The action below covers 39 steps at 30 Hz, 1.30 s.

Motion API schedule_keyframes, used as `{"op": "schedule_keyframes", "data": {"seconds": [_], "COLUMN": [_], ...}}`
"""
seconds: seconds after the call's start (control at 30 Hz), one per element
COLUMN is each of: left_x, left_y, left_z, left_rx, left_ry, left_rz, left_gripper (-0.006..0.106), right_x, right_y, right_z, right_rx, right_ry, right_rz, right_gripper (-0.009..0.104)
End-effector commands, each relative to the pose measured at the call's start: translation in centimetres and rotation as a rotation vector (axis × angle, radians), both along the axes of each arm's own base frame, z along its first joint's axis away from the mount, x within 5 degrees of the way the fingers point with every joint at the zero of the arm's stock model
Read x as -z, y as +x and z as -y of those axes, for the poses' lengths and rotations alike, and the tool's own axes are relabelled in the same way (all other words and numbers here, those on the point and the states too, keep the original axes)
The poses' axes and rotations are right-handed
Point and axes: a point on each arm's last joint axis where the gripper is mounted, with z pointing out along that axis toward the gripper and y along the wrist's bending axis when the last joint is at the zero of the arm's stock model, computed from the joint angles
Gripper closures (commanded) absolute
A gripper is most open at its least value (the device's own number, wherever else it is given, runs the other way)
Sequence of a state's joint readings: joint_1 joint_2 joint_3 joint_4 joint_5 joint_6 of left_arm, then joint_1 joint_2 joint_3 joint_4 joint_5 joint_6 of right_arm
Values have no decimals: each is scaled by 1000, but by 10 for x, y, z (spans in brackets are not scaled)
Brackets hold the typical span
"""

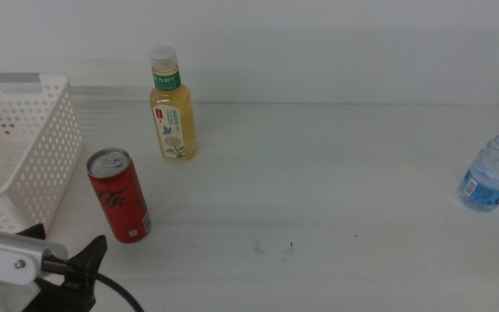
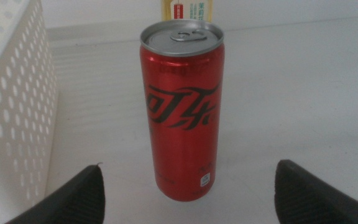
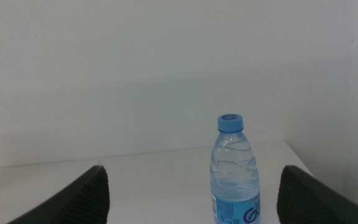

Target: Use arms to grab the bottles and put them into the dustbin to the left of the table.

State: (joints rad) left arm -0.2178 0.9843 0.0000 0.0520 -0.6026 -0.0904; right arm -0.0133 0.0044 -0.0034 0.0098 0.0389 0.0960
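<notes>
At the far left of the middle view, toward nine o'clock, the white perforated dustbin (image 1: 26,147) is being seen standing on the white table (image 1: 336,173), its near wall of round holes also being shown in the left wrist view (image 2: 17,99). Just below it, at about seven o'clock, the left gripper (image 1: 55,260) is being carried in low over the tabletop, its white casing and black cable being cut off by the picture's bottom edge. In the left wrist view the left gripper's (image 2: 188,193) two dark jaws are being held wide apart with nothing between them but open table, and the red can (image 2: 182,109) is being framed upright a little way ahead of them, not touched. In the middle view the red can (image 1: 119,195) is being shown upright just beside the dustbin's near corner, apart from it. Behind the can, toward eleven o'clock, the yellow tea bottle (image 1: 172,108) is being seen upright with its white cap and green label. Far off at three o'clock, the clear water bottle (image 1: 494,169) is being seen near the table's right edge. In the right wrist view the right gripper's (image 3: 191,196) jaws are likewise being held wide and empty, with the water bottle (image 3: 234,171) standing upright ahead of them.
</notes>
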Motion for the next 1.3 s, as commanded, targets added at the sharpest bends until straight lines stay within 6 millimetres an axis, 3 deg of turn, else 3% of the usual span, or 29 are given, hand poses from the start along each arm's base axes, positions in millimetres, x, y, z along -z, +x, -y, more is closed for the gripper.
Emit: {"op": "schedule_keyframes", "data": {"seconds": [0.0,0.37,0.77,0.93,1.27], "left_x": [-1,10,32,47,40], "left_y": [3,17,32,33,57], "left_z": [2,6,8,8,15], "left_rx": [2,15,3,4,30], "left_ry": [-25,-30,-48,-15,5], "left_rz": [22,42,47,-32,27], "left_gripper": [7,7,7,7,7], "right_x": [0,0,0,0,0], "right_y": [0,0,0,0,0], "right_z": [0,0,0,0,0], "right_rx": [8,8,8,8,8], "right_ry": [-6,-6,-6,-6,-6], "right_rz": [13,13,13,13,13], "right_gripper": [14,14,14,14,14]}}
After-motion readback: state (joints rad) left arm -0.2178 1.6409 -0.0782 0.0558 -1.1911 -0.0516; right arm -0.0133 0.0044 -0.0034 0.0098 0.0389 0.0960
